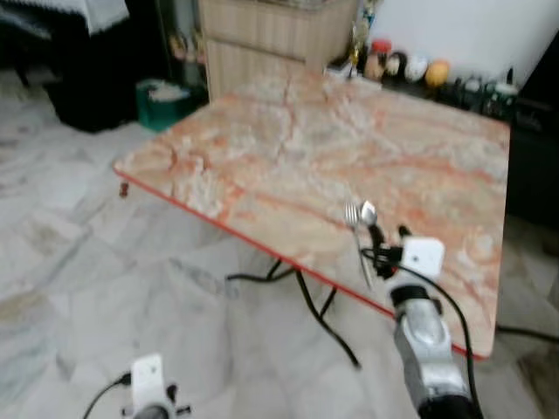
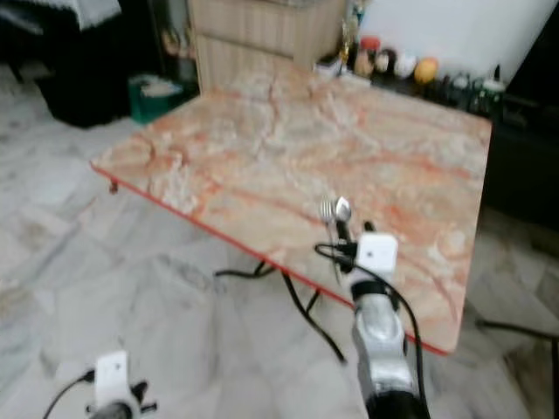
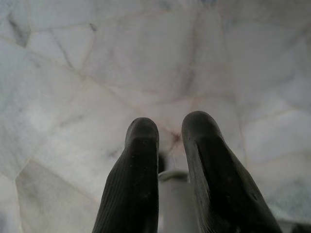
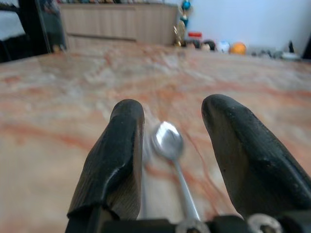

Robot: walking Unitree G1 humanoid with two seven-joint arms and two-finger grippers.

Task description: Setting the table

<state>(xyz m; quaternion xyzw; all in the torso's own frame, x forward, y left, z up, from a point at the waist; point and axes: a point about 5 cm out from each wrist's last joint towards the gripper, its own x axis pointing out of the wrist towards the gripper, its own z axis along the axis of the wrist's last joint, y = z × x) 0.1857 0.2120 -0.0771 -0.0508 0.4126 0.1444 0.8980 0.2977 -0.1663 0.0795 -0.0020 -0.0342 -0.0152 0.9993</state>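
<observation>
A: What's nearest the camera?

B: The left arm hangs low over the pale marble floor [image 1: 79, 262], pointing down. In its wrist view the left gripper [image 3: 167, 141] has its two black fingers a small gap apart, with nothing between them but floor tiles beyond.

A: And the right arm?

B: It reaches forward and up from the lower right, silver forearm stretched toward the near edge of the table [image 1: 262, 148]. The right gripper [image 1: 389, 244] sits just over that red-trimmed edge, a white block on its wrist and a black cable looping behind.

A: Is it holding something?

B: A spoon [image 4: 167, 141] and a fork [image 1: 351, 215] stick out ahead of it, side by side, their heads over the orange-veined marble top. In the wrist view the fingers stand well apart, with the spoon's handle running back between them toward the palm. I cannot tell whether the fingers actually press on the handles or the cutlery merely lies between them.

A: Farther back?

B: Black table legs and a cable lie under the table. Beyond its far corner stands a wooden cabinet [image 1: 271, 35], a green bin [image 1: 162, 100] to its left, and a row of small ornaments [image 1: 410, 68] along the white wall.
</observation>
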